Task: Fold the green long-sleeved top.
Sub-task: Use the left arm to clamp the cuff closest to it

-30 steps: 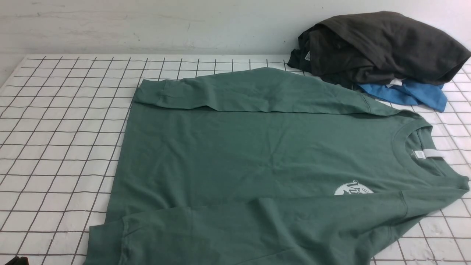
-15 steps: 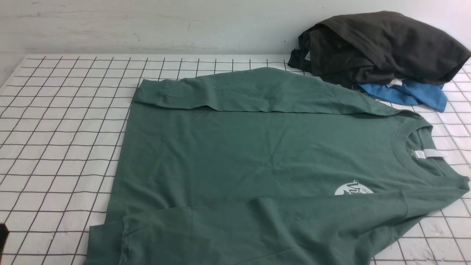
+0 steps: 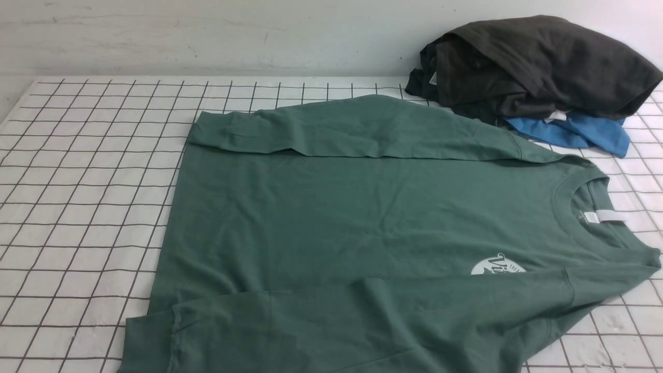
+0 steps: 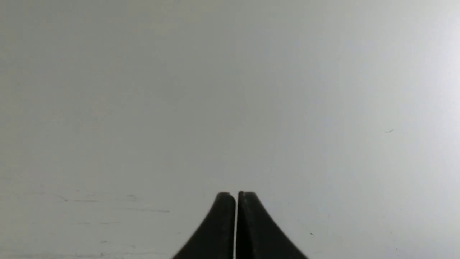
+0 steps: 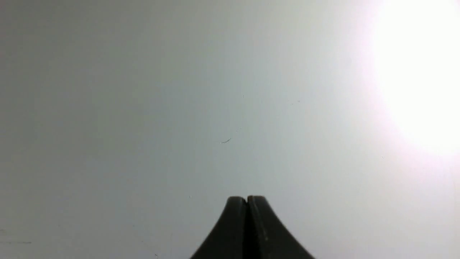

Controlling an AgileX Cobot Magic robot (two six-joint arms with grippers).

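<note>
Where the white table (image 3: 77, 181) with its black grid lines runs across the front view, the green long-sleeved top (image 3: 362, 217) lies flat in the middle and reaches the near edge. Its neck points to the right and its hem to the left. The far sleeve (image 3: 352, 129) is laid over the back edge of the body, and the near sleeve (image 3: 362, 321) is laid over the front edge.

Inside the neck sits a white label (image 3: 595, 216), too small to read. The round white logo (image 3: 494, 265) is half hidden under the near sleeve; its curly writing may start with "Vi", but that is hard to make out.

A dark garment (image 3: 538, 67) is heaped in the far right corner, with a tiny pale tag (image 3: 432, 78) that cannot be read. A blue garment (image 3: 580, 132) pokes out from under it, close to the top's far shoulder.

Only the wrist views show the pincers. The left gripper (image 4: 236, 195) has its two black fingers pressed together with nothing between them, in front of a plain grey surface. The right gripper (image 5: 247, 198) is pressed together the same way, and a bright glare (image 5: 420, 72) fills one corner. Neither wrist view shows any clothes.
</note>
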